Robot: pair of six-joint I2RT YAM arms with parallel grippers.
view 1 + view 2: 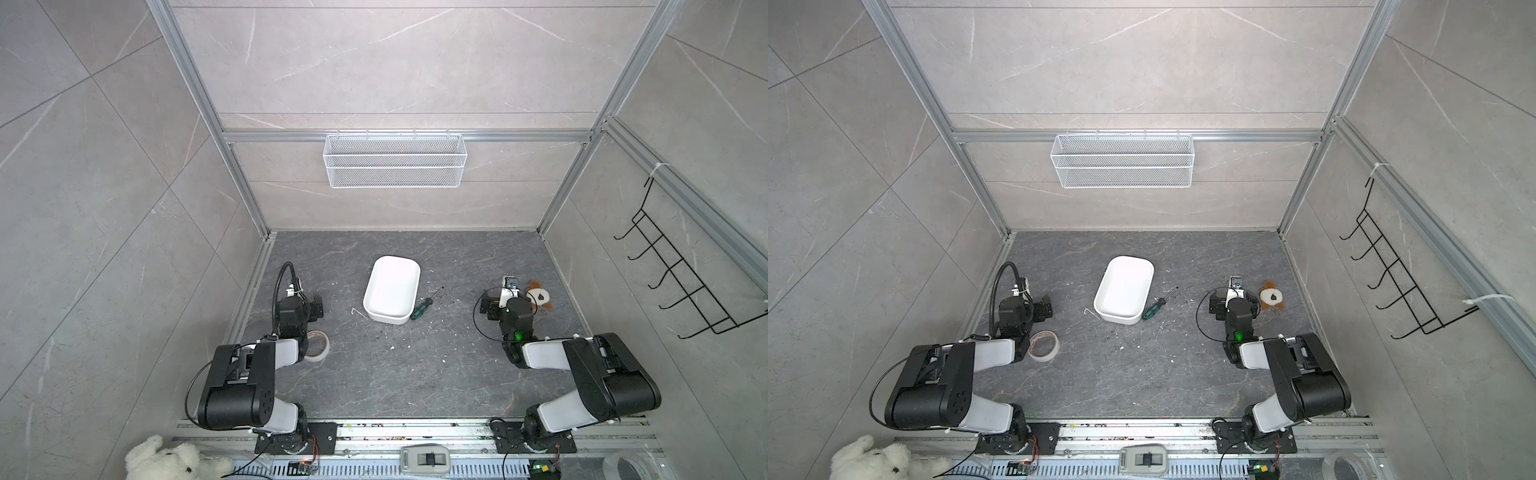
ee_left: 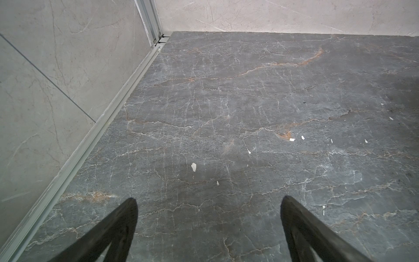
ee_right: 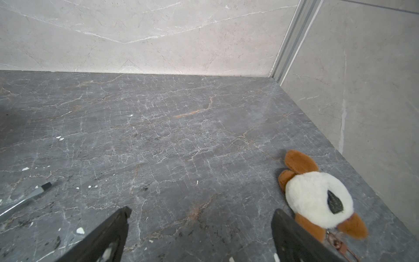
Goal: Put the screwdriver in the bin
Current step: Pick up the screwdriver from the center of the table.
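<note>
Item one: the screwdriver [image 1: 422, 308], green and black handle, lies flat on the dark worktop [image 1: 415, 374], just beside the right wall of the bin near its near corner, shaft pointing far and right. You see its metal tip [image 3: 43, 187] at the edge of the right wrist view.

Item two: the bin [image 1: 376, 309], white tub, sits mid-worktop with nothing in it that you can see in both top views [image 1: 1108, 309].

Item three: right gripper [image 3: 200, 213], fingers [image 3: 292, 233] spread wide over bare worktop, holding nothing. It stands well apart from the screwdriver, on the right.

Item four: left gripper [image 2: 208, 204], fingers [image 2: 118, 226] likewise wide and holding nothing, on the left near the wall rail.

Item five: small brown and white plush [image 3: 317, 197], just beside the right gripper.

Item six: tape roll [image 1: 318, 345], near the left arm.

Item seven: white wire basket [image 1: 395, 160], on the far wall.

Item eight: black hook rack [image 1: 681, 274], on the right wall.
</note>
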